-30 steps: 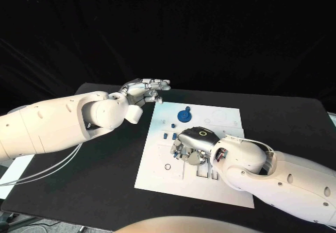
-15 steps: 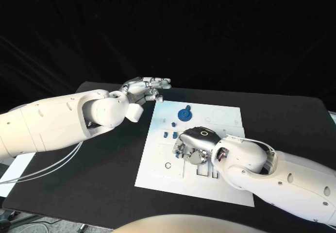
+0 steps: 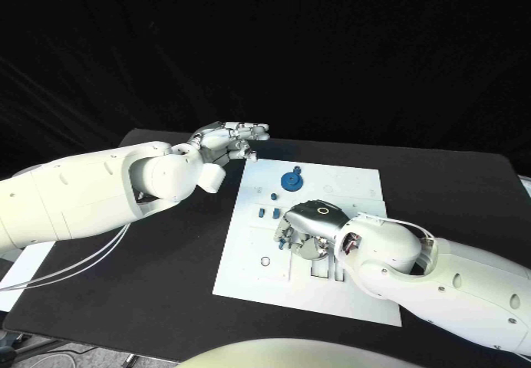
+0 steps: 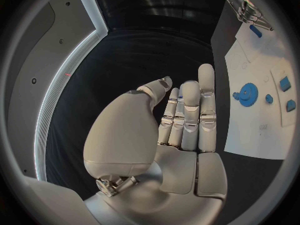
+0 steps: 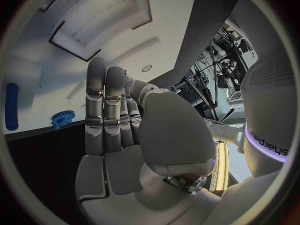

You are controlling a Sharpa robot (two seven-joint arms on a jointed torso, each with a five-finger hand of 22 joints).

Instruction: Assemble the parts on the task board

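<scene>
right silver hand (image 3: 310, 230) hovers palm-down over white task board (image 3: 255, 268) centre, fingers curled in toward thumb, holding a small blue part, likely lining it up. left silver hand (image 3: 229, 142) waits far-left, fingers together, empty. blue round gear (image 3: 290, 182) sits far on board.

My right hand (image 3: 313, 222) blocks the task board's (image 3: 249, 268) middle; I see open worktop (image 3: 166, 276) beside its left edge, below my left hand (image 3: 230, 142).

white rounded arms, silver jointed hands (image 3: 230, 141), thin pale cables (image 3: 77, 264) beneath left arm
</scene>
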